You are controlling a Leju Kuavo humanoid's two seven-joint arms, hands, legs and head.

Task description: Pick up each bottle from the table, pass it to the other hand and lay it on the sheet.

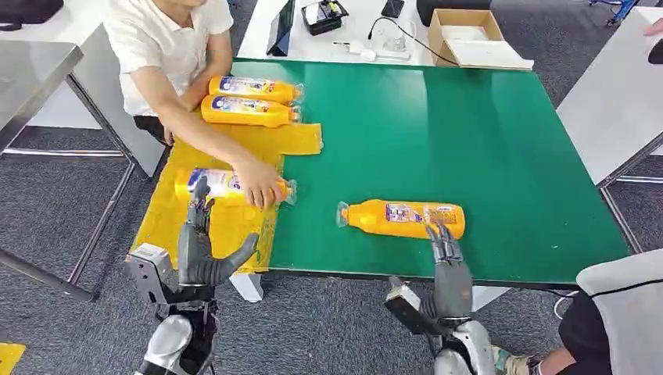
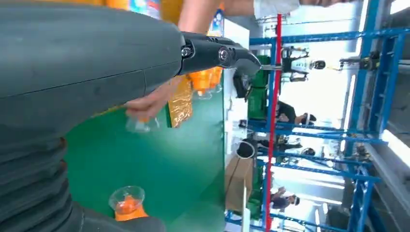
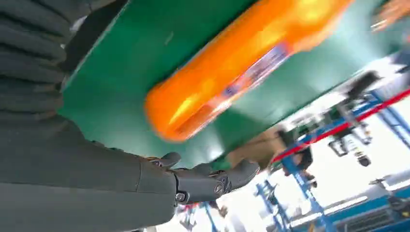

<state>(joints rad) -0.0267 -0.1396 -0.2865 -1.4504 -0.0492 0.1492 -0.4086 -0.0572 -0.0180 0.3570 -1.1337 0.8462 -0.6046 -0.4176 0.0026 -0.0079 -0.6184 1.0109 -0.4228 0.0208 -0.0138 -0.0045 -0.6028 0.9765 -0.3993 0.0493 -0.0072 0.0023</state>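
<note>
One bottle (image 1: 404, 218) lies on its side on the bare green counter (image 1: 485, 133), cap toward the robot's left, well apart from the yellow sheet (image 1: 219, 215). Three more bottles lie at the sheet's side: two (image 1: 252, 100) at its far end, and a third (image 1: 223, 184) nearer, which a person's hand (image 1: 262, 186) is holding at the neck.

The right hand (image 1: 449, 266) is at the lone bottle's base end, fingers apart and reaching up over its near side, holding nothing; the right wrist view suggests the bottle is just beyond the fingers, though contact cannot be told. The left hand (image 1: 205, 250) hovers over the near part of the sheet, fingers spread and empty.

The step in hand looks like the pick. A grip nearer the labelled middle than the base would balance better, and it should leave the neck end free for the left hand to take. The left hand should probably wait until the person's hand leaves the sheet.
</note>
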